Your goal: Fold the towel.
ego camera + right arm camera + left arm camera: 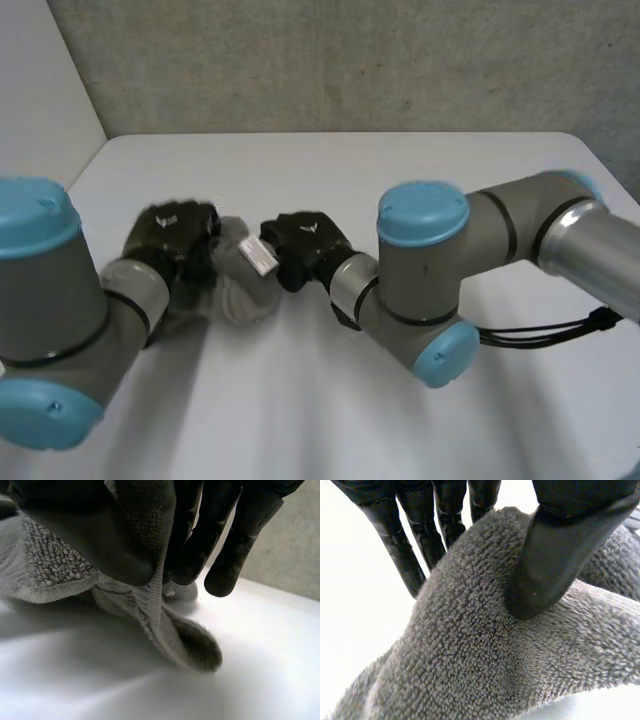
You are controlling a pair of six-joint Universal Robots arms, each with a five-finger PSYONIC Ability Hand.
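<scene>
Grey towel (243, 285): bunched above white table (330, 420), directly between both hands. Left hand (172, 238): thumb and fingers pinched on a thick fold. Right hand (308, 248): clamped on a hemmed edge, remainder hanging above the tabletop.

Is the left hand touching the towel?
Touching. In the left wrist view the left hand presses its thumb into the grey towel, fingers behind it.
</scene>
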